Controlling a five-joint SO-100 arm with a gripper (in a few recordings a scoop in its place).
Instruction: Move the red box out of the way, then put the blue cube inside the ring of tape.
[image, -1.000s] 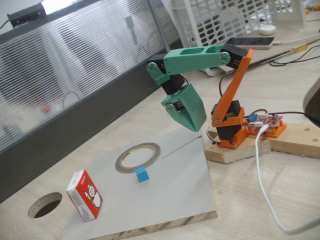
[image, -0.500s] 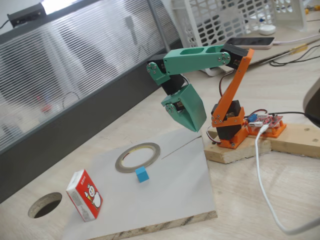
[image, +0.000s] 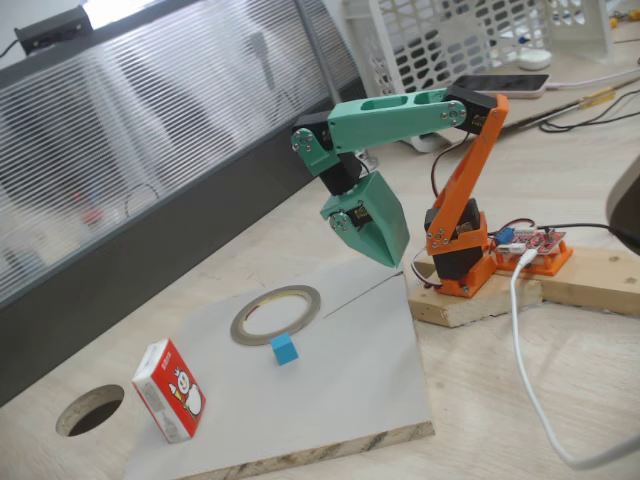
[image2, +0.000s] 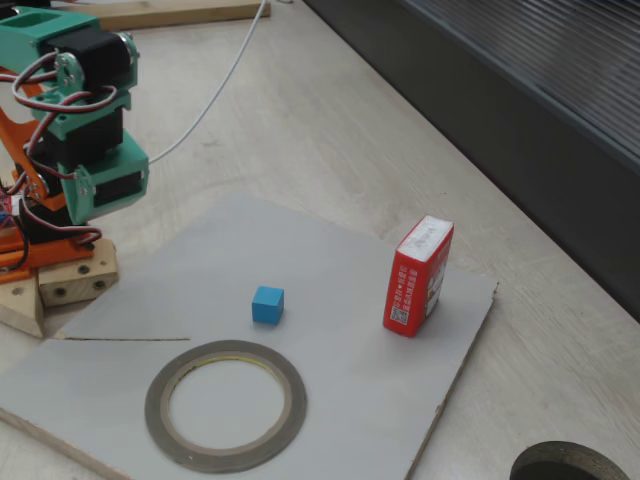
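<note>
Three task things lay on the pale grey board (image: 360, 400) exactly where we had seen them half a second before; only the arm had changed, its green upper link and gripper (image: 385, 255) having shifted slightly up and toward the left of a fixed view. The gripper hung in the air above the board's far edge, its green fingers drawn together to a point with nothing between them. The blue cube (image: 285, 348), a small solid block with crisp edges, sat well apart from the gripper, nearer the camera and just beside the rim of the ring of tape (image: 276, 314), outside its hollow. That ring was a thin, flat, greyish-tan band lying flush on the board. The red box (image: 169, 389), a small cardboard carton with a red face bearing a white snowman figure, stood upright near the board's left corner, farther from the gripper than the cube. Beside it, we saw a round dark hole (image: 90, 409) cut through the wooden counter (image: 560, 380).
</note>
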